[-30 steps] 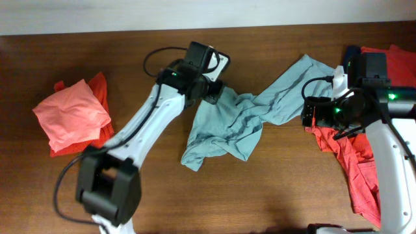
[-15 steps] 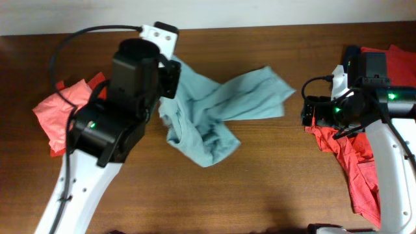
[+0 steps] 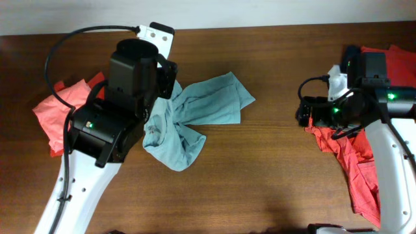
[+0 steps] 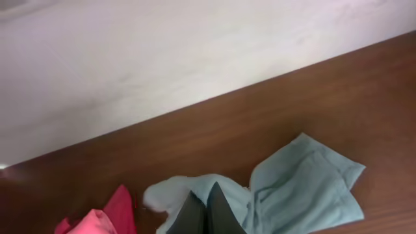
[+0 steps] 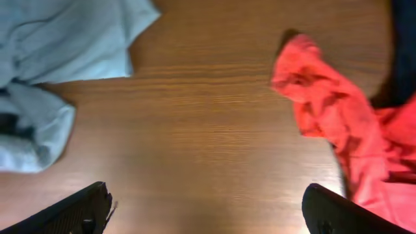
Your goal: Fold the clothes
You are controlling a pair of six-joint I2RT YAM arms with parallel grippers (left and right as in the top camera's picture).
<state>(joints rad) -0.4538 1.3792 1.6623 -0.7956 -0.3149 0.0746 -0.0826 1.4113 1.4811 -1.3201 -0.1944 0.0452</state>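
The pale grey-blue T-shirt lies crumpled on the table left of centre, with one part raised. My left gripper is shut on a bunched edge of it, and its far side spreads to the right. In the overhead view my left gripper sits at the shirt's upper left, mostly hidden under the wrist. My right gripper is open and empty over bare wood, well right of the shirt. Coral shirts lie under the right arm.
A folded coral shirt pile lies at the far left and also shows in the left wrist view. A dark navy shirt lies at the back right beside coral cloth. The white wall borders the table's back edge.
My left arm has swung up and to the left and dragged the grey-blue shirt leftward, away from the right gripper. The shirt has bunched up. The right arm has barely moved.
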